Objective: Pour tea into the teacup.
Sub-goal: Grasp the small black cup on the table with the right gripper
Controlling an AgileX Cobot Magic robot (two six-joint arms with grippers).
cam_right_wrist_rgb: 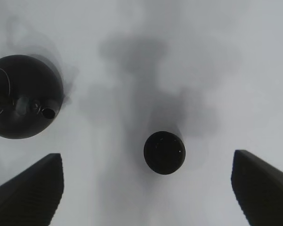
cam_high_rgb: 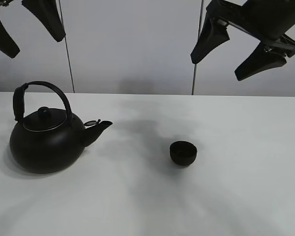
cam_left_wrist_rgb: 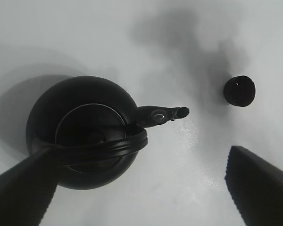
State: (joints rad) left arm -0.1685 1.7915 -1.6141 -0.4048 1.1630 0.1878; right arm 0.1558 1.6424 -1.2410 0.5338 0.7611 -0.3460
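Note:
The teacup (cam_high_rgb: 183, 152) is a small round black handleless cup standing on the white table right of centre; it also shows in the left wrist view (cam_left_wrist_rgb: 239, 91) and the right wrist view (cam_right_wrist_rgb: 164, 152). The big black kettle (cam_high_rgb: 46, 135) with arched handle stands at the left, spout pointing toward the cup; it shows in the left wrist view (cam_left_wrist_rgb: 87, 129) and the right wrist view (cam_right_wrist_rgb: 23, 96). My left gripper (cam_high_rgb: 29, 27) hangs open high above the kettle. My right gripper (cam_high_rgb: 238, 49) hangs open high above and behind the cup. Both are empty.
The white table (cam_high_rgb: 236, 196) runs to a pale wall behind. Two thin vertical poles (cam_high_rgb: 66, 54) stand at the back. Nothing else stands on the table besides kettle and cup.

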